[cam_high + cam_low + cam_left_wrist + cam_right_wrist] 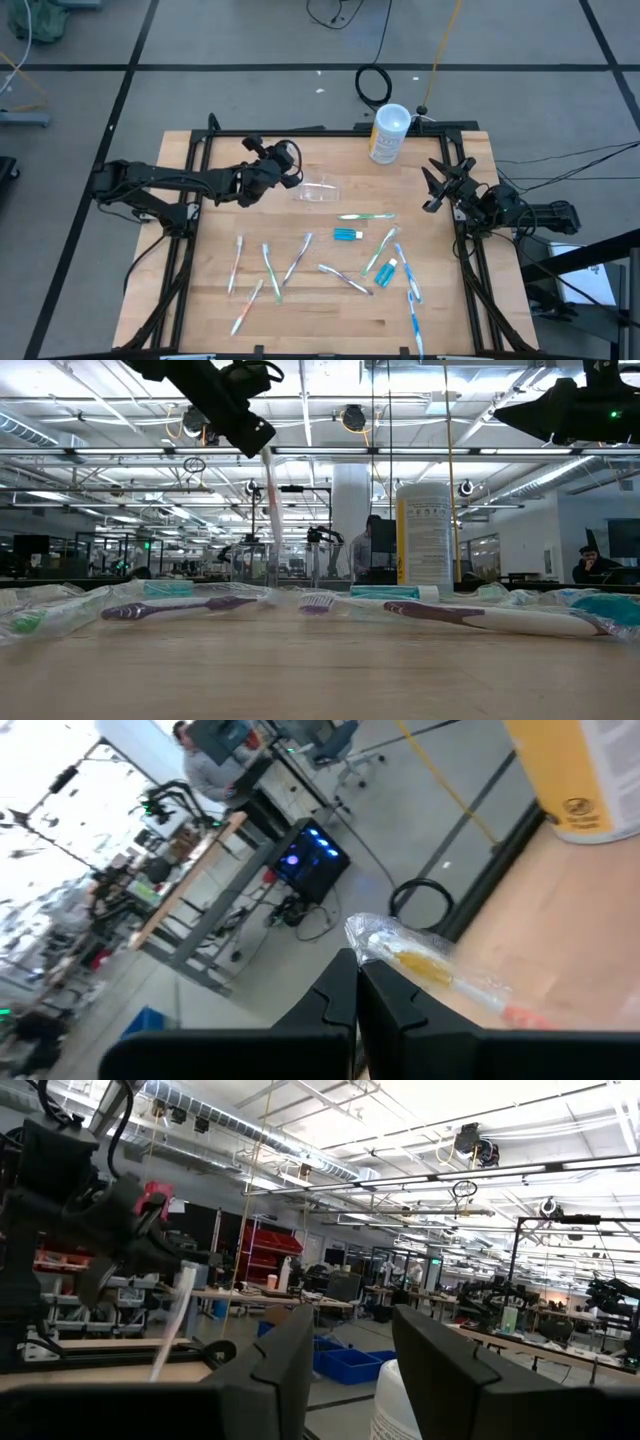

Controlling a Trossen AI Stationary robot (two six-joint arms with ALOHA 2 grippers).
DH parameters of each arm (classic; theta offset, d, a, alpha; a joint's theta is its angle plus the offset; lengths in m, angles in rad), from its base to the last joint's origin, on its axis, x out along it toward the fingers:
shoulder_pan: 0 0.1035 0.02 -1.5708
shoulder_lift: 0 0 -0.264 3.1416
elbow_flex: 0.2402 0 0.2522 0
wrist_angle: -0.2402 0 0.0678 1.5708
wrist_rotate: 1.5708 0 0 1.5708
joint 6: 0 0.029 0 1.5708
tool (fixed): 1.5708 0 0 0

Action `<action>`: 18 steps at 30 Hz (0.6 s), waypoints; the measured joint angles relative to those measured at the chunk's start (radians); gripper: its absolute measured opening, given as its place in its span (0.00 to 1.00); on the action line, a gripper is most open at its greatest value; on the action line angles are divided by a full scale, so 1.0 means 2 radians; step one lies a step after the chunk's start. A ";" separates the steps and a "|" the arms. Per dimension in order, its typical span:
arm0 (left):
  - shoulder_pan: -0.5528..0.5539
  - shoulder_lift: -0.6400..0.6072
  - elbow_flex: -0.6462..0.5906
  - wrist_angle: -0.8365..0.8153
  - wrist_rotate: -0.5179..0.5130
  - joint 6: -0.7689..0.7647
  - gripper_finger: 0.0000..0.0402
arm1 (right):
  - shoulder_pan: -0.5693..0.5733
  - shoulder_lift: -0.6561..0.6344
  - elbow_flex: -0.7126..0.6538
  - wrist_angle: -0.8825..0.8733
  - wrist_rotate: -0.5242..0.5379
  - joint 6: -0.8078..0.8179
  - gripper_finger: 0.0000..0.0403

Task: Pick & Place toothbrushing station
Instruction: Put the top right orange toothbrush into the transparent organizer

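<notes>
Wrapped in clear film, an orange-handled toothbrush (440,970) is pinched in the left gripper (357,982), as the left wrist view shows; from above it cannot be made out. The high and low views show the clear plastic holder (319,189) standing just beside that gripper, apparently upright. Right gripper (440,185) hangs with fingers apart, holding nothing, at the table's right edge. Toothbrushes (367,216) and teal toothpaste tubes (347,234) scatter over the wooden table (300,310); a white canister (388,133) stands at its far edge. Workbenches fill the room behind.
</notes>
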 joint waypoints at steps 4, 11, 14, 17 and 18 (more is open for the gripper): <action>0.000 0.000 0.000 0.022 -0.008 0.021 0.00 | 0.000 0.000 0.000 0.000 0.000 0.000 0.32; 0.000 0.000 0.000 0.022 -0.008 0.022 0.00 | 0.000 0.000 0.000 0.000 0.000 0.000 0.32; 0.000 0.000 0.000 0.022 -0.008 0.020 0.00 | 0.000 0.000 0.000 0.000 0.000 0.000 0.32; 0.000 0.000 0.000 0.022 -0.011 0.022 0.00 | 0.000 0.000 0.000 0.000 0.000 0.000 0.32; 0.000 0.000 0.000 0.022 -0.013 0.022 0.00 | 0.000 0.000 0.000 0.000 0.000 0.000 0.32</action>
